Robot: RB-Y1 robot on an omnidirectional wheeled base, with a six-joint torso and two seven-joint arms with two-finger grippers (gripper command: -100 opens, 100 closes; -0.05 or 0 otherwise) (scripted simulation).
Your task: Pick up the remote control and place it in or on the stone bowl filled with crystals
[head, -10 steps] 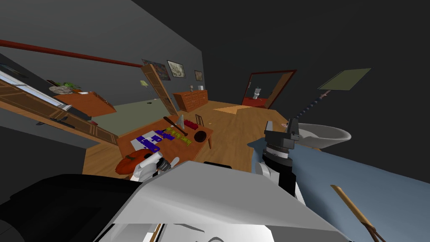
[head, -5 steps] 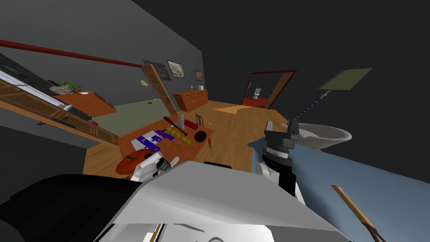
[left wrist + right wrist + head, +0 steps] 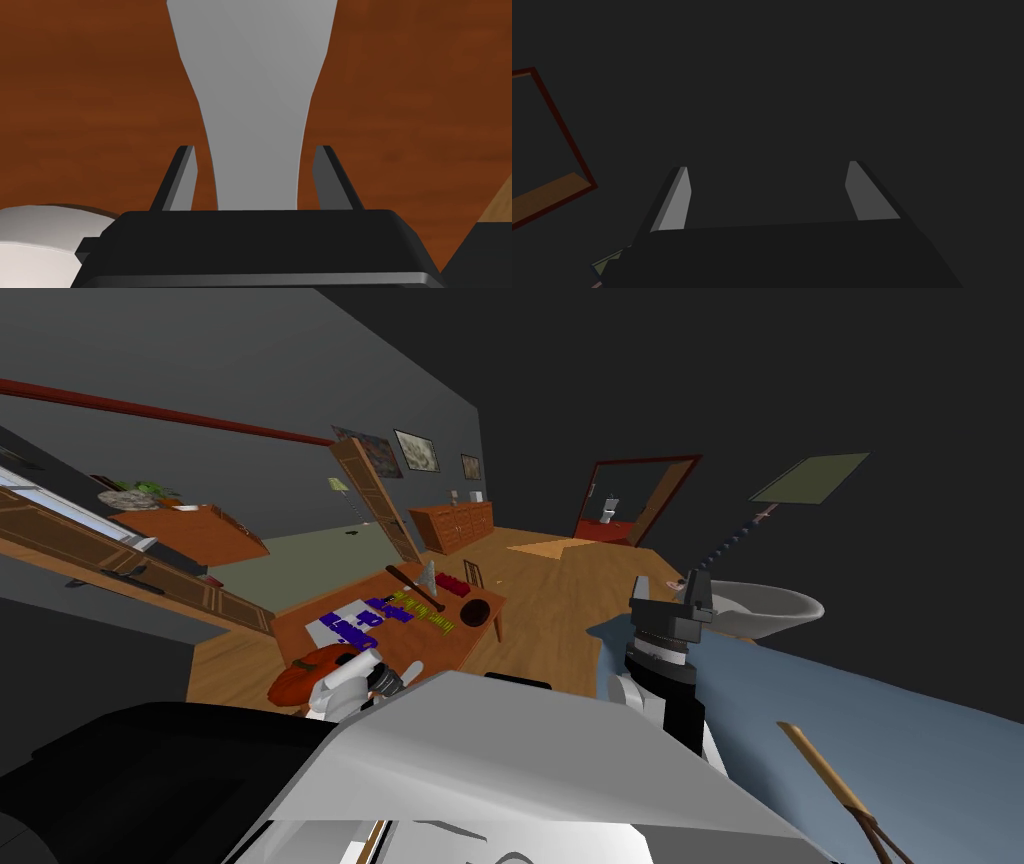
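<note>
A low wooden table (image 3: 410, 640) stands ahead on the wood floor, with purple pieces (image 3: 350, 628), yellow-green pieces (image 3: 428, 616), a dark bowl (image 3: 477, 611) and a dark stick (image 3: 405, 584) on it. A grey bowl with green bits (image 3: 128, 498) sits far off on an orange top at the left. Which thing is the remote control, I cannot tell. My left gripper (image 3: 412, 671) (image 3: 255, 150) hangs low near the table's near end, open, over a brown surface. My right gripper (image 3: 670, 583) (image 3: 768, 167) is raised at the right, open and holding nothing.
A blue surface (image 3: 850, 728) runs along my right, with a white basin shape (image 3: 770, 610) at its far end and a wooden stick (image 3: 830, 783) near me. An orange-red lump (image 3: 300, 678) lies by the table. A red-framed doorway (image 3: 635, 498) and a dresser (image 3: 455, 523) are at the back.
The whole head picture has slid a little to the left, so I have turned slightly. Both arms keep their pose.
</note>
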